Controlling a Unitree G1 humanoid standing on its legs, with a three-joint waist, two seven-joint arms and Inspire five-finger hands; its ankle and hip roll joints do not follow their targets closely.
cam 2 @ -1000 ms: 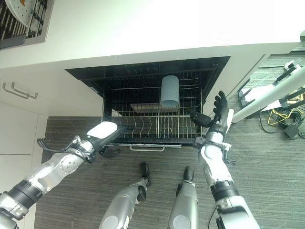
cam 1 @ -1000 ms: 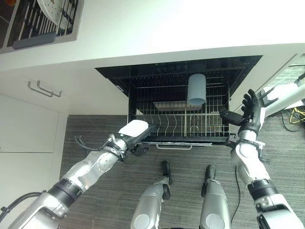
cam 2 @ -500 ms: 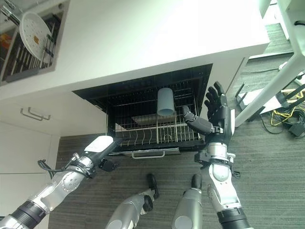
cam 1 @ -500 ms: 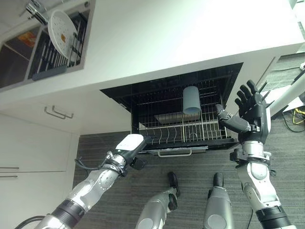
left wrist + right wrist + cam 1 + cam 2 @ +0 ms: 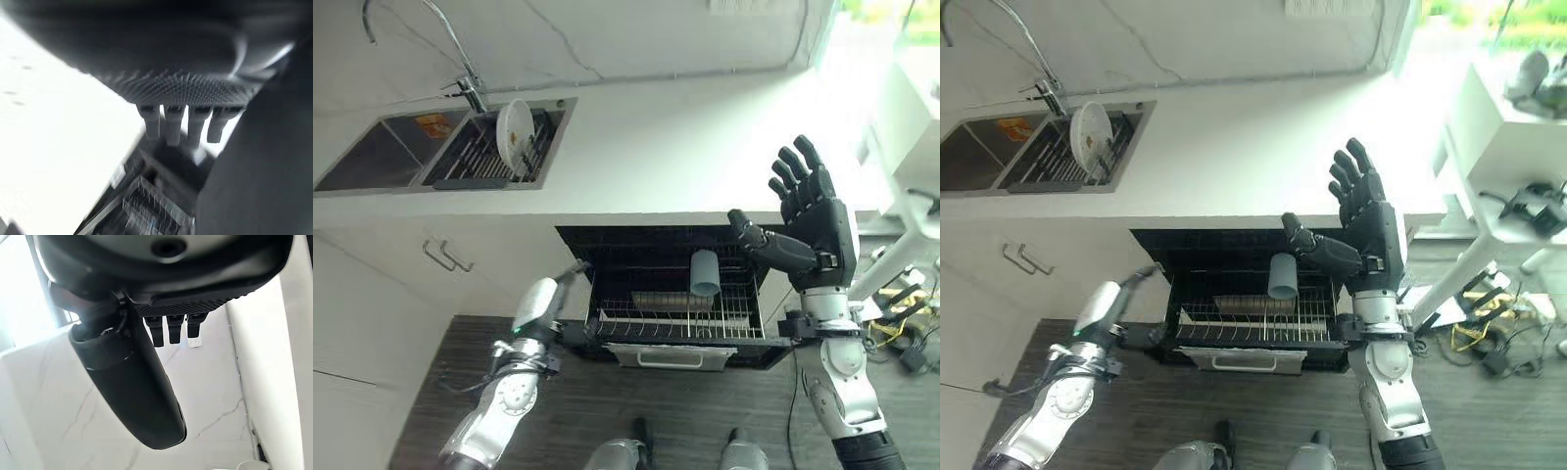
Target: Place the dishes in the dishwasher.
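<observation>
A white plate stands on edge in the drying rack in the sink at the counter's left. Below the counter the dishwasher is open, with its wire rack pulled out. A grey cup sits upside down on the rack. My right hand is raised in front of the counter edge, above the rack's right side, open with its fingers straight and holding nothing. My left hand is low beside the rack's left front corner, open, fingers extended and bare.
A faucet rises behind the sink. Cabinet handles sit left of the dishwasher. The rack's front handle faces me. A white table leg and loose cables lie on the floor at the right.
The camera has tilted up, bringing the counter and sink into view. My right hand has risen from beside the rack to counter height. My left hand stays by the rack's left corner.
</observation>
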